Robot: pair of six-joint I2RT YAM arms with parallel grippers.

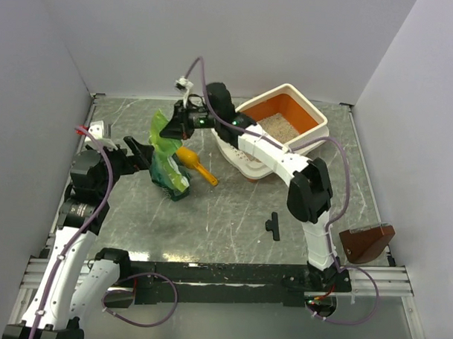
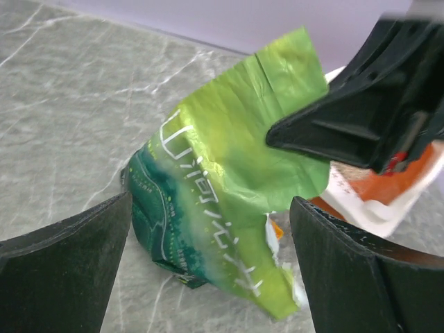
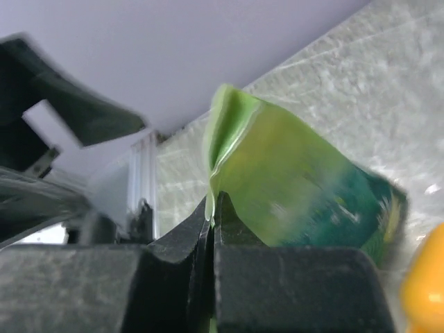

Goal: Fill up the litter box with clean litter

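The litter box, cream outside and orange inside, stands at the back right, and a patch of beige clean litter lies in it. A corner of the box shows in the left wrist view. My right gripper is shut on the top edge of the green crinkled bag, which it pinches in the right wrist view. The bag hangs with its lower end near the table. My left gripper is open, its jaws on either side of the bag's lower part, apart from it.
A yellow-orange scoop lies on the table just right of the bag. A small black part lies at the middle right. A brown object sits at the front right edge. Grey walls close in on three sides.
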